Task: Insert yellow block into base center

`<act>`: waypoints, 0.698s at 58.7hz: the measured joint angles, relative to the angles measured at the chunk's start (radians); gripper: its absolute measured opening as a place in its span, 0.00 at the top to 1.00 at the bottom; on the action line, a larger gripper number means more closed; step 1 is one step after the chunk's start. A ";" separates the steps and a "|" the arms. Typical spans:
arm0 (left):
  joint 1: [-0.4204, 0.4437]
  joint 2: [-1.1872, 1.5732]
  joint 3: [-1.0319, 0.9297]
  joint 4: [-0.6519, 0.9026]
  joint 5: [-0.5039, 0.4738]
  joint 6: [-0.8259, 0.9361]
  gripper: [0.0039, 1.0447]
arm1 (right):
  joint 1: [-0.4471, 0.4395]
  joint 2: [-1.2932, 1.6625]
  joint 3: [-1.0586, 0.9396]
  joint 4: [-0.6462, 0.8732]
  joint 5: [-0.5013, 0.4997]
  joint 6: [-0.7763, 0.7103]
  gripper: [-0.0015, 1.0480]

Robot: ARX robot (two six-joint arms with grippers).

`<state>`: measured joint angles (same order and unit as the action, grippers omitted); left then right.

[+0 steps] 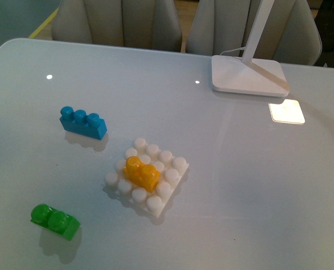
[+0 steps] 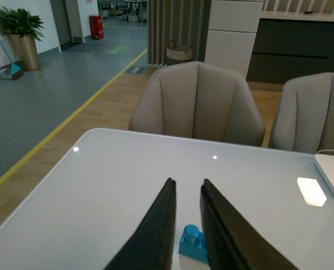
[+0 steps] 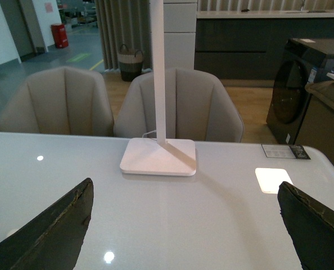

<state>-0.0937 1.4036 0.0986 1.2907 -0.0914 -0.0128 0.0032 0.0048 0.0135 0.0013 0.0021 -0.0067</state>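
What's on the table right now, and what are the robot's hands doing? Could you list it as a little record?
yellow block: sitting on the middle studs of the white base
white base: flat on the table, near its middle
blue block: on the table, apart from the base
green block: on the table, apart from the base
lamp foot: at the far side of the table
left hand: fingers nearly together, holding nothing
right hand: fingers wide apart, holding nothing
table: pale and glossy
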 joint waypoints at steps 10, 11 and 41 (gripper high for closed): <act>0.056 -0.174 -0.050 -0.132 0.078 0.003 0.98 | 0.000 0.000 0.000 0.000 0.000 0.000 0.08; 0.066 -0.196 -0.055 -0.148 0.082 0.003 0.98 | 0.000 0.000 0.000 0.000 0.000 0.000 0.08; 0.089 -0.753 -0.086 -0.661 0.091 0.004 0.98 | 0.000 0.000 0.000 0.000 0.000 0.000 0.08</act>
<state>-0.0044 0.6502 0.0128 0.6292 -0.0002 -0.0086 0.0032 0.0048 0.0135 0.0013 0.0021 -0.0067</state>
